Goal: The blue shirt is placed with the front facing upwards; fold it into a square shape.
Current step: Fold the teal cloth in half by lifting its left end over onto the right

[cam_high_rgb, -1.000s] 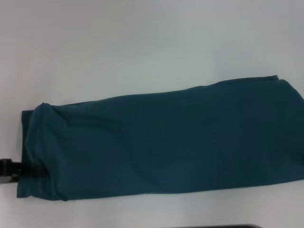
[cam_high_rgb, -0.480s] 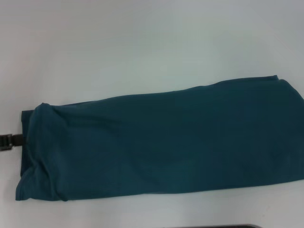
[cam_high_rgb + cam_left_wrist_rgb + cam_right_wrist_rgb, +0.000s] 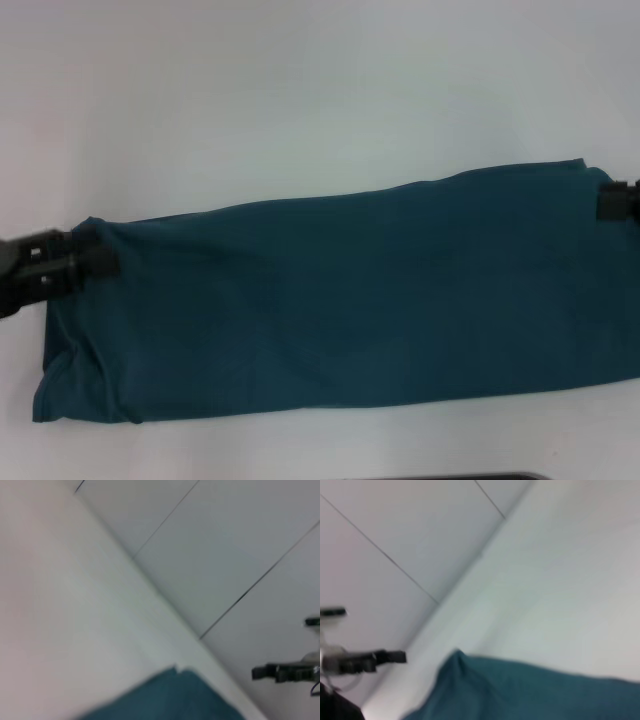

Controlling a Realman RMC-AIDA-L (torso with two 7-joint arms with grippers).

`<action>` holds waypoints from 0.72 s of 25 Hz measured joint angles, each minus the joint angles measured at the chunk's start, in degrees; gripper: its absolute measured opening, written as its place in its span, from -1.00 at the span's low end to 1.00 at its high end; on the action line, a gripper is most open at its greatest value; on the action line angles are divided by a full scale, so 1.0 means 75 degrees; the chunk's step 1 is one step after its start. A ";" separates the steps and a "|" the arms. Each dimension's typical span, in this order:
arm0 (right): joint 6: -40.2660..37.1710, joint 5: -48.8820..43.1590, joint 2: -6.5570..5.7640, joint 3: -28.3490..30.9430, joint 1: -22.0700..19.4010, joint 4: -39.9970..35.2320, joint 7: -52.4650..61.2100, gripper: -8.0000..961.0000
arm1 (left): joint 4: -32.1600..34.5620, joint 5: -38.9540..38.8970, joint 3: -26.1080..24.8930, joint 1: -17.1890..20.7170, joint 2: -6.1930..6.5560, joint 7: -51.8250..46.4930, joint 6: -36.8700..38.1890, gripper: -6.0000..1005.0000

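two dark hands hover at opposite ends of the dark teal-blue cotton shirt [image 3: 340, 300], which lies folded into a long band across the white counter [image 3: 300, 90]. the band runs from the near left up toward the far right, its surface plain, with soft creases near the left end. the left hand [image 3: 95, 262] reaches in from the left edge of the scene and hovers above the far left corner of the fabric, its black tips over the cloth's edge, not pinching the fabric; whether they are spread cannot be told. the right hand [image 3: 612, 200] shows only as a small black block at the right edge, above the far right corner of the band, and its opening cannot be told either. the left wrist view shows a corner of the teal cloth [image 3: 175, 695] on the counter and a dark rig part beyond the counter edge. the right wrist view shows another corner of the cloth [image 3: 520, 690] lifted into a slight peak.
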 joint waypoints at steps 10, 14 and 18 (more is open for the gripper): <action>0.0119 0.0058 -0.0083 -0.0097 0.0161 0.1072 -0.0699 0.20 | 0.0311 -0.1060 0.0456 0.0389 -0.0011 0.0886 0.0000 0.55; 0.0072 0.0242 0.0047 0.0035 0.0175 0.1023 -0.1138 0.50 | 0.0413 -0.1022 0.0539 0.0326 0.0041 0.0676 -0.0002 0.59; 0.0176 0.0576 0.0099 0.0057 0.0225 0.1228 -0.1402 0.74 | 0.0435 -0.1001 0.0593 0.0262 0.0053 -0.0561 -0.0018 0.63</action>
